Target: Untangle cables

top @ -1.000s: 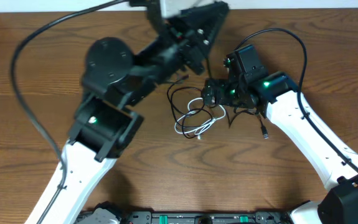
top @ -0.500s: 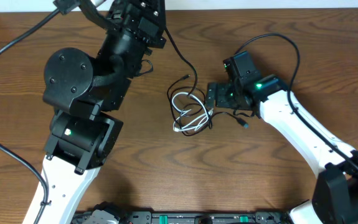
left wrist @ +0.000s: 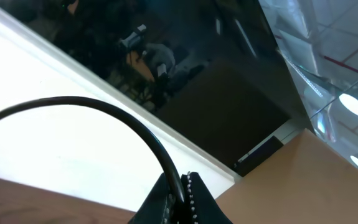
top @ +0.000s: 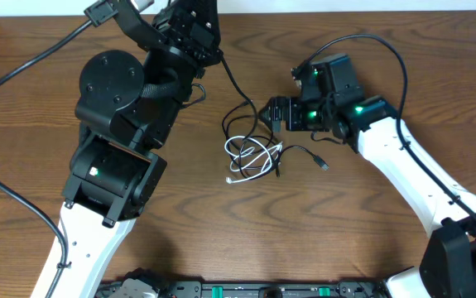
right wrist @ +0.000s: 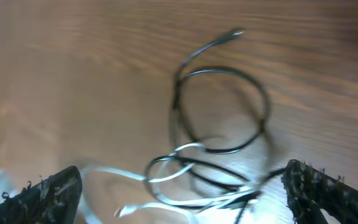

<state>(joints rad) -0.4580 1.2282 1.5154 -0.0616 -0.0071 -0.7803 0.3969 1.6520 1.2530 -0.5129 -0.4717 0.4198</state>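
risk first: the left claw (left wrist: 180, 194) sat up near the far edge of the worktop (top: 221, 236), shut tight on one black cable (top: 236, 83) that ran down from it into the tangle. if that strand got pulled while its loops were caught under the others, i'd expect the knot to cinch or the whole bunch to drag along rather than come apart. a thin cord in a narrow pinch could also slip out. the cables (top: 252, 147) lay as loose crossed loops about the middle of the worktop, the white cable (top: 250, 163) woven through black loops. the other black cable (top: 304, 152) trailed toward the right edge, its plug (top: 323, 164) lying clear of the heap. the right claw (top: 275, 116) hung by the right side of the tangle, jaws spread wide, holding nothing; contact with the cords couldn't be told. the wrist view showed black and white loops lying between its fingers (right wrist: 48, 193), so closing there could catch several strands at once.
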